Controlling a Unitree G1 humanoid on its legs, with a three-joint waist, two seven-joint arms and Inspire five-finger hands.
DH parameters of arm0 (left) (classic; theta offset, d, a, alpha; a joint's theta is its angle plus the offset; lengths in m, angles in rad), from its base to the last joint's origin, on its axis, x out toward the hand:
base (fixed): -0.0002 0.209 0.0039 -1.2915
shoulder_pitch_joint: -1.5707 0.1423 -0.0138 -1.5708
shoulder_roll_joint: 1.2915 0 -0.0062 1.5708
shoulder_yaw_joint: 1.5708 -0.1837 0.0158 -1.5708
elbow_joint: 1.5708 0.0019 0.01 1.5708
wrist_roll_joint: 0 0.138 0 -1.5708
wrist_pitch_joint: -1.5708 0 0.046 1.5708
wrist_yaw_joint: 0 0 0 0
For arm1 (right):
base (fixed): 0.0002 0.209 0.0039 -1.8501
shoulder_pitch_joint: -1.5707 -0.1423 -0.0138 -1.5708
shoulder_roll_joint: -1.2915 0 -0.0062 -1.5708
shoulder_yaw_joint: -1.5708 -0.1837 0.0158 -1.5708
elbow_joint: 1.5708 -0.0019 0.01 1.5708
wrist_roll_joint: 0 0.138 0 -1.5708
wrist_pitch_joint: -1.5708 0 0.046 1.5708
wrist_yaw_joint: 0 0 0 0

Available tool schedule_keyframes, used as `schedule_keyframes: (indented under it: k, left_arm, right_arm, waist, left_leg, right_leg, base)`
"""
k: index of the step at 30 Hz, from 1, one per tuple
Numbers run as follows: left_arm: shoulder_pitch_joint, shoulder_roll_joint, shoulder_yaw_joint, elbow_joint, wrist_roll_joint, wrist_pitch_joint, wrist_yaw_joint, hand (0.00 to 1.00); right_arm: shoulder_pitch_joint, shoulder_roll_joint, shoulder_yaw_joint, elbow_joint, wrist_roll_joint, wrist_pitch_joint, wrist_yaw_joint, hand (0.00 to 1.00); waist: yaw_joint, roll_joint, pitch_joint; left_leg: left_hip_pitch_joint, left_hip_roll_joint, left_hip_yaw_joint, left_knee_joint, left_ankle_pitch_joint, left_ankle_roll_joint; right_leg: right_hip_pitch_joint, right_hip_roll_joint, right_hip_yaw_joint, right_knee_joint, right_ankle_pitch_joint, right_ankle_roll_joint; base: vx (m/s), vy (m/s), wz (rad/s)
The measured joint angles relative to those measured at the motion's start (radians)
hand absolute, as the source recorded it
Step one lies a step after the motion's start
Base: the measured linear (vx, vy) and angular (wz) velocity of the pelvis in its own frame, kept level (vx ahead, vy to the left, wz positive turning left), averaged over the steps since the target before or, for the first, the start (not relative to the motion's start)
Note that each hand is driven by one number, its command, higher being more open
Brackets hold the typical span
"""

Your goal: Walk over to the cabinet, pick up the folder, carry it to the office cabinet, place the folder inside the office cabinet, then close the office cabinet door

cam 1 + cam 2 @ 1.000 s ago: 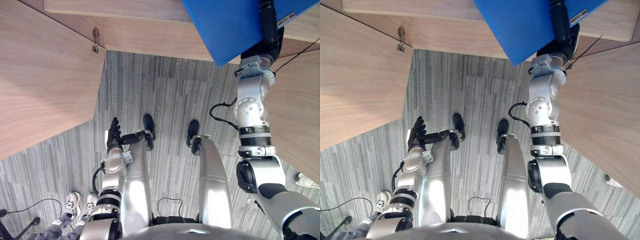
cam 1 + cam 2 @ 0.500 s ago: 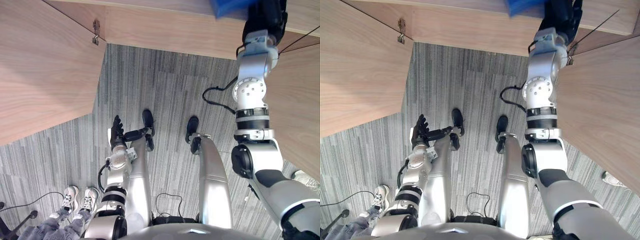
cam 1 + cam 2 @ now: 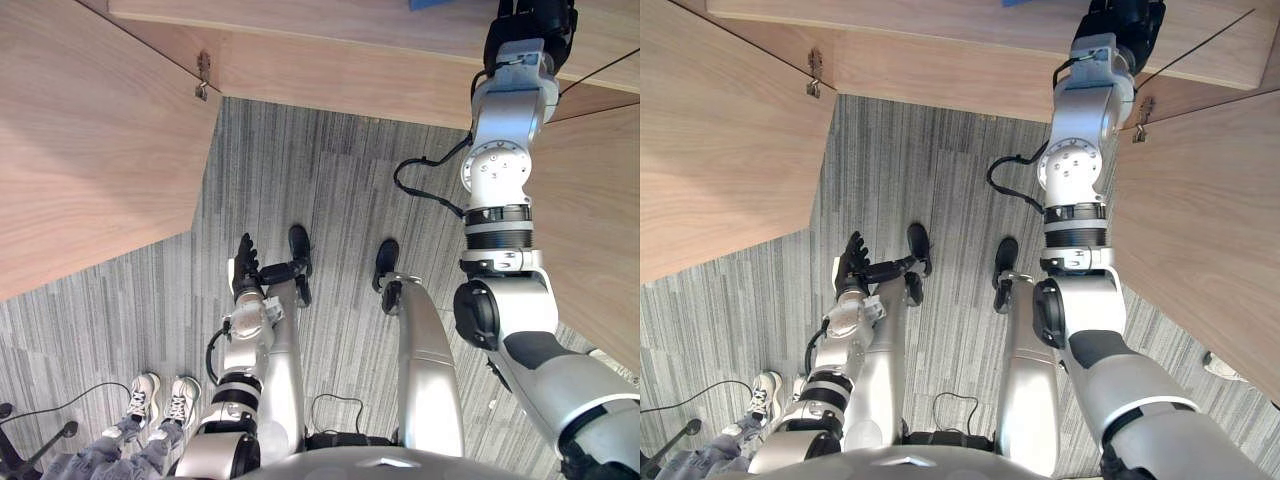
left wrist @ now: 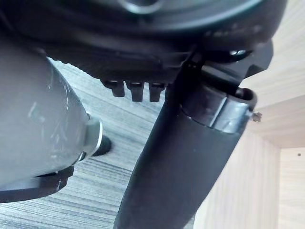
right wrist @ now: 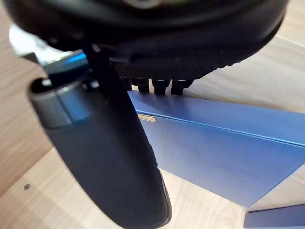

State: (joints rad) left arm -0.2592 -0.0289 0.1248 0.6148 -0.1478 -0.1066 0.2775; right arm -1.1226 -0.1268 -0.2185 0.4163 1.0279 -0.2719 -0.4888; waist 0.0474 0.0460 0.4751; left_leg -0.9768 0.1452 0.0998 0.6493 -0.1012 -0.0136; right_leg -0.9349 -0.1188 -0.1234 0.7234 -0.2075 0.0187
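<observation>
The blue folder (image 5: 214, 148) stands upright on the wooden shelf (image 5: 57, 195) inside the office cabinet; just a sliver of it (image 3: 430, 4) peeks out at the cabinet's upper edge. My right hand (image 3: 535, 15) reaches into the cabinet beside it. In the right wrist view its thumb (image 5: 109, 157) and fingers are straight and off the folder. My left hand (image 3: 243, 262) hangs open beside my left leg, holding nothing. Both cabinet doors stand open: the left door (image 3: 90, 150) and the right door (image 3: 600, 230).
The cabinet's wooden front panel (image 3: 330, 60) runs across in front of me, with a metal hinge (image 3: 203, 78) at its left corner. Grey striped carpet (image 3: 320, 180) lies between the doors. A person's white shoes (image 3: 160, 395) stand at my left rear.
My right arm has carried the folder up and into the cabinet, nearly out of the head views. The right hand's fingers have let go of it. The left arm hangs as before.
</observation>
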Motion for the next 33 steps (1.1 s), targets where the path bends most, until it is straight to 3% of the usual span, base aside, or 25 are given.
schedule_keyframes:
  k: [6,11,23,33]
  left_arm:
    - [0.000,-0.003,-0.001,0.001,-0.001,0.000,0.000,1.00]
    - [0.000,-0.021,-0.004,0.014,-0.001,0.000,-0.001,1.00]
    - [-0.001,-0.005,-0.003,0.037,-0.001,-0.003,-0.023,1.00]
    - [-0.008,0.017,-0.001,0.066,-0.001,-0.003,-0.043,1.00]
  right_arm:
    - [-0.040,0.003,0.000,0.042,0.034,0.000,-0.003,1.00]
    - [-0.087,0.002,0.003,0.109,0.034,0.006,-0.003,1.00]
    - [-0.101,-0.129,0.190,0.197,0.023,0.144,0.079,1.00]
    - [-0.067,-0.186,0.242,0.209,-0.048,0.179,0.156,1.00]
  waist:
    - [-0.001,0.001,-0.001]
    - [-0.001,0.020,-0.012]
    - [-0.011,0.023,-0.013]
    - [-0.019,0.023,-0.014]
  left_leg:
    - [0.004,-0.003,-0.002,-0.022,0.015,-0.002]
    - [0.005,-0.002,-0.003,-0.039,0.029,-0.002]
    - [0.012,0.006,0.000,-0.055,0.045,-0.002]
    - [0.022,0.015,0.008,-0.056,0.046,0.003]
  right_leg:
    - [0.001,0.000,-0.005,-0.013,0.008,-0.004]
    - [0.004,0.003,-0.008,-0.032,0.023,-0.006]
    - [0.013,0.015,-0.008,-0.063,0.049,-0.008]
    - [0.031,0.025,-0.002,-0.093,0.071,-0.004]
  base:
    - [0.01,-0.005,0.02]
    - [0.00,0.000,0.00]
    - [0.00,0.001,-0.01]
    - [0.00,0.006,-0.04]
